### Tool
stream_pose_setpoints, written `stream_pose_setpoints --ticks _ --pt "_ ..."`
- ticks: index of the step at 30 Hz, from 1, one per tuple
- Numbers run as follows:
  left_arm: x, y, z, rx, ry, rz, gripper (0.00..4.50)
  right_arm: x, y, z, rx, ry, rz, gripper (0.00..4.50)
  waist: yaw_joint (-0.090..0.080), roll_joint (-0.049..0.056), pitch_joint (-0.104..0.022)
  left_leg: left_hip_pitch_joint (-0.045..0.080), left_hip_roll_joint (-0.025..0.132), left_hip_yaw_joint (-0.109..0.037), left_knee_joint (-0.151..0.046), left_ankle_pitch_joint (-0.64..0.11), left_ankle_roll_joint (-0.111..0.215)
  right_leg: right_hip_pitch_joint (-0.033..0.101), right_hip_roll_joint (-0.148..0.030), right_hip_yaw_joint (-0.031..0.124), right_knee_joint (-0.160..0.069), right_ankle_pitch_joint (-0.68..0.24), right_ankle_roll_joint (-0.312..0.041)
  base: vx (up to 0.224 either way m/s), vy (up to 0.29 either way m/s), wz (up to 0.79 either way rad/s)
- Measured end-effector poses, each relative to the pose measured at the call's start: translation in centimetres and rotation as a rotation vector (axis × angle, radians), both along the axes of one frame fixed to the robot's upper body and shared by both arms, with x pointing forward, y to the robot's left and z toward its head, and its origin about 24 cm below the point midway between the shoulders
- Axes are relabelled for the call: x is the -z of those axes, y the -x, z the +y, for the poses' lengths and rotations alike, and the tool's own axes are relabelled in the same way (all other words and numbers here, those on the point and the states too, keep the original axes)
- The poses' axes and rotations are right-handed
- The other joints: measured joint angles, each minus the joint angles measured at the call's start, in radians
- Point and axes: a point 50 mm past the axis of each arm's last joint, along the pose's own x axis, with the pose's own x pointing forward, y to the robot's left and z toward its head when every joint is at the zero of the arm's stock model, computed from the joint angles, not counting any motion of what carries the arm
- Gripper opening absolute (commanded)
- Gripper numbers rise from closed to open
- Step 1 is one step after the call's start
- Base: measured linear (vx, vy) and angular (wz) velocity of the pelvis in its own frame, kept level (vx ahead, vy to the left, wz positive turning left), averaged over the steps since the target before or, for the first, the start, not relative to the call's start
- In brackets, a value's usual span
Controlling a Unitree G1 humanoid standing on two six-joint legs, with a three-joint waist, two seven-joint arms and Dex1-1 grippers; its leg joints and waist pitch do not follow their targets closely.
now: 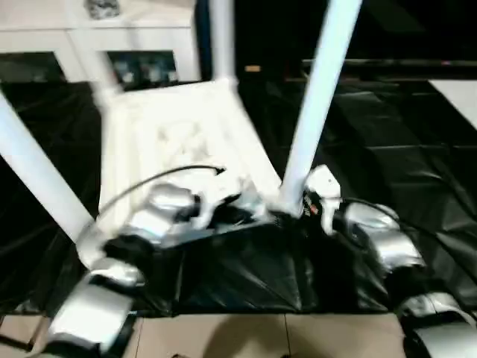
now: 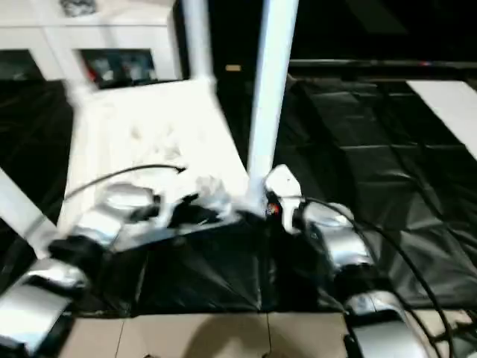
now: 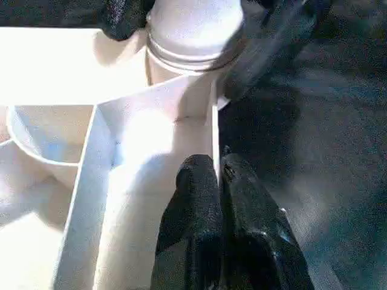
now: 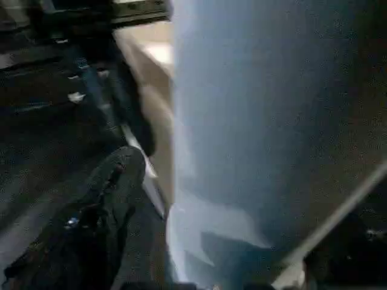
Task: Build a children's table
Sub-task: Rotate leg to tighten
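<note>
The white tabletop (image 1: pixel 171 127) lies underside up on a black sheet, its ribs (image 3: pixel 91 175) showing. Several white legs stand up from its corners: one at the near right (image 1: pixel 317 97), one at the far right (image 1: pixel 221 37), one at the left (image 1: pixel 33 171). My left gripper (image 3: pixel 216 166) is shut on the thin rim wall beside the near-right corner socket (image 3: pixel 193 36). My right gripper (image 4: pixel 236 211) sits at the base of the near-right leg (image 4: pixel 260 139), one finger on each side of it. A gap shows between the leg and the left finger (image 4: pixel 115 199).
A white cabinet with glass doors (image 1: pixel 112 37) stands behind the tabletop. Black sheeting (image 1: pixel 387 149) covers the floor around it, with wrinkles on the right. Pale floor tiles (image 1: pixel 246 335) run along the near edge. A black cable (image 1: pixel 149 179) arcs over my left forearm.
</note>
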Motion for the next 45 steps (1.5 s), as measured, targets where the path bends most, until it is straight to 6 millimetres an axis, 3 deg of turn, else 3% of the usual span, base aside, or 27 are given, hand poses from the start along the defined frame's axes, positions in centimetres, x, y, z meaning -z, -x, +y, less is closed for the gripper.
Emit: stream_pose_setpoints --ticks 3,10,22,26,27,30,35,38,39,45 --pt "0.0 0.2 0.3 0.047 -0.016 0.007 0.0 0.0 0.4 -0.3 -0.08 0.01 0.029 3.28 0.012 -0.001 0.001 0.0 -0.001 0.001 0.002 0.0 0.0 0.0 -0.001 0.002 0.0 0.0 0.0 0.0 0.0 0.0" --pt "-0.1 0.4 1.0 0.114 -0.035 0.034 0.0 -0.2 0.9 -0.3 -0.187 0.03 0.064 2.7 0.02 -0.003 0.0 0.0 -0.002 0.001 0.002 0.0 0.0 0.001 -0.002 0.003 0.0 0.0 0.0 0.0 0.0 0.0" --pt "-0.1 0.4 1.3 0.117 -0.04 0.05 0.0 0.0 1.1 0.3 -0.201 0.005 0.086 2.56 0.02 -0.003 0.0 0.001 -0.002 0.001 0.002 0.0 -0.001 0.001 -0.002 0.003 0.001 0.0 0.0 0.0 0.0 0.0" --pt "0.1 0.0 0.8 0.033 -0.041 0.029 0.0 0.8 0.9 0.5 -0.038 -0.039 0.072 2.54 0.017 -0.003 -0.001 0.009 -0.002 0.001 0.002 0.0 -0.001 0.008 -0.002 0.004 0.001 0.0 0.0 0.0 0.0 0.0" --pt "0.1 -0.6 0.4 -0.062 -0.042 -0.003 0.0 1.2 0.2 0.9 0.124 -0.07 0.045 2.54 0.011 -0.003 -0.001 0.011 -0.002 0.0 0.002 0.001 -0.002 0.008 -0.002 0.005 0.001 -0.002 0.004 0.0 0.0 0.0" --pt "0.4 -0.9 -0.6 -0.141 -0.029 -0.015 0.0 1.6 -0.5 1.0 0.307 -0.092 0.037 2.53 -0.007 -0.003 -0.001 0.011 -0.003 -0.001 0.004 0.001 -0.002 0.007 -0.003 0.006 -0.002 -0.004 0.006 0.0 0.0 0.0" --pt "0.8 -1.2 -2.2 -0.245 -0.011 -0.017 0.0 1.7 -1.9 1.9 0.521 -0.089 0.049 2.53 -0.036 -0.002 -0.001 0.011 -0.004 -0.001 0.007 0.001 -0.002 0.007 -0.003 0.007 -0.003 -0.004 0.007 0.0 0.0 0.0" --pt "0.8 -1.3 -2.8 -0.285 -0.011 -0.025 0.0 1.6 -2.5 2.5 0.608 -0.082 0.049 2.53 -0.043 -0.001 -0.001 0.011 -0.004 -0.003 0.007 0.001 -0.002 0.007 -0.003 0.005 -0.003 -0.004 0.007 0.0 0.0 0.0" --pt "0.8 -1.3 -2.9 -0.301 -0.008 -0.021 0.0 1.6 -2.7 2.8 0.637 -0.079 0.042 3.09 -0.046 -0.001 -0.002 0.011 -0.004 -0.004 0.007 0.001 -0.002 0.007 -0.003 0.005 -0.003 -0.004 0.007 0.0 0.0 0.0" --pt "0.7 -1.2 -3.6 -0.289 0.017 -0.021 0.0 1.6 -2.8 2.7 0.652 -0.043 0.0 3.66 -0.043 -0.001 -0.002 0.008 -0.003 -0.005 0.006 0.001 -0.002 0.005 -0.003 0.004 -0.003 -0.004 0.006 0.0 0.0 0.0"
